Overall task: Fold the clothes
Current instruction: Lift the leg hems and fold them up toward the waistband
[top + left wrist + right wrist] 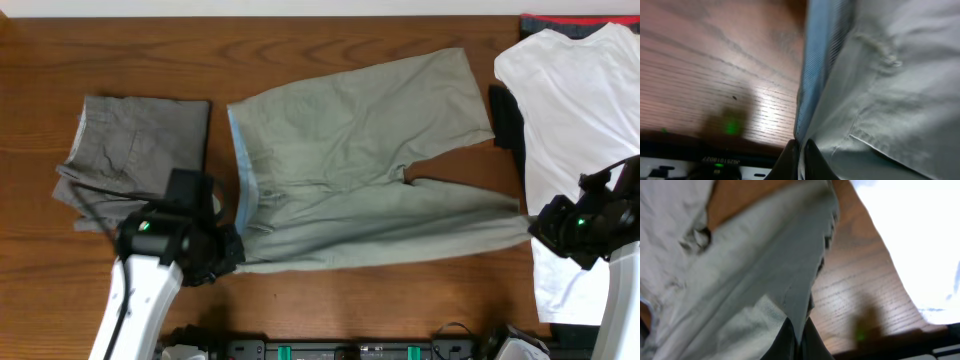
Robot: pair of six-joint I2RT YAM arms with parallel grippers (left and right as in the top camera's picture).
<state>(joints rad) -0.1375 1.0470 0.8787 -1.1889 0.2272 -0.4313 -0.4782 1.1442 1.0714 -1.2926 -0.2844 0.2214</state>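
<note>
surface: brown wooden table [300, 40] | far edge: pale strip [250, 6] | light: even

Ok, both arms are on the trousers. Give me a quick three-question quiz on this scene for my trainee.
1. True or false: the grey trousers lie on the right arm's side of the khaki trousers.
2. Where does the left end effector pinch the khaki trousers? A) the waistband edge B) a leg hem C) the crotch
3. Fill in: the right end effector, shut on the end of a trouser leg, sits beside the ___.

Key
1. False: the grey trousers lie on the left arm's side.
2. A
3. white T-shirt
</note>
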